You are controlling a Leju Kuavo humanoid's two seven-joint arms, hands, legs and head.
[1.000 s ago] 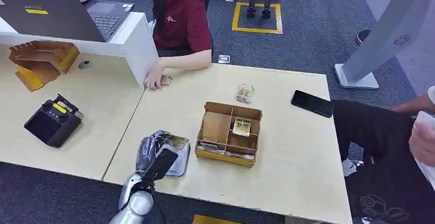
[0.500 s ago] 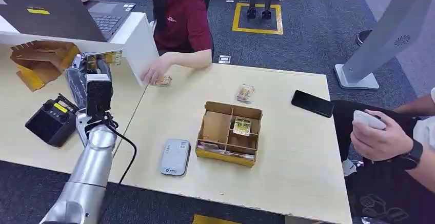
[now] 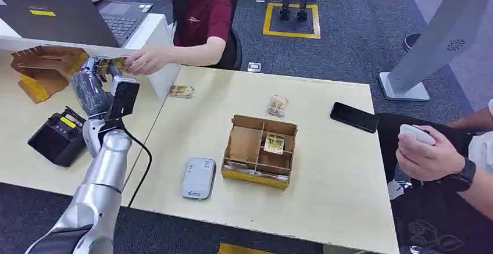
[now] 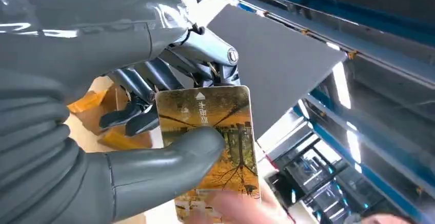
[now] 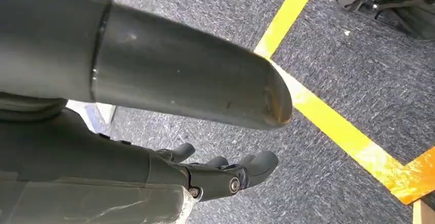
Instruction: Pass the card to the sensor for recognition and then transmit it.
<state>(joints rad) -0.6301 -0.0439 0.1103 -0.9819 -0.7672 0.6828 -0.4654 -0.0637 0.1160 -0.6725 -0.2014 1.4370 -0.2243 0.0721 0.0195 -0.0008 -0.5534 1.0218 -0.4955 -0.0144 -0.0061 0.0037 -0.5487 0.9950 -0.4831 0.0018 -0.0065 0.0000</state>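
**Card at the handover, pinched in the left hand**

While the left hand (image 3: 93, 88) is raised over the far-left part of the desk, it pinches the card (image 3: 110, 65) between its thick thumb (image 4: 169, 155) and the darker fingers (image 4: 149, 80) behind — the thumb pad presses on the printed face, the fingers back it from the other side. From the head view the card juts out of the top of the hand toward the far right, and the seated person's hand (image 3: 141, 60) is already at that free end, touching it or very nearly so. That is the relation the next move turns on, in my judgement: the card's long axis points from the robot's fingers toward the person, so the free end is theirs to grip and the robot needs only to loosen its pinch.

The card itself is a rounded rectangle printed in yellow and orange, with dark bare trees and a small white arrow and characters near one short edge. A blurred fingertip shows at the opposite short edge in the wrist view.

The grey card reader (image 3: 198, 178) lies on the near edge of the desk, well apart from the card, just left of the cardboard divider box (image 3: 260, 150).

The right hand (image 5: 225, 175) hangs over the carpet — fingers loosely curled, holding nothing, far from the card.
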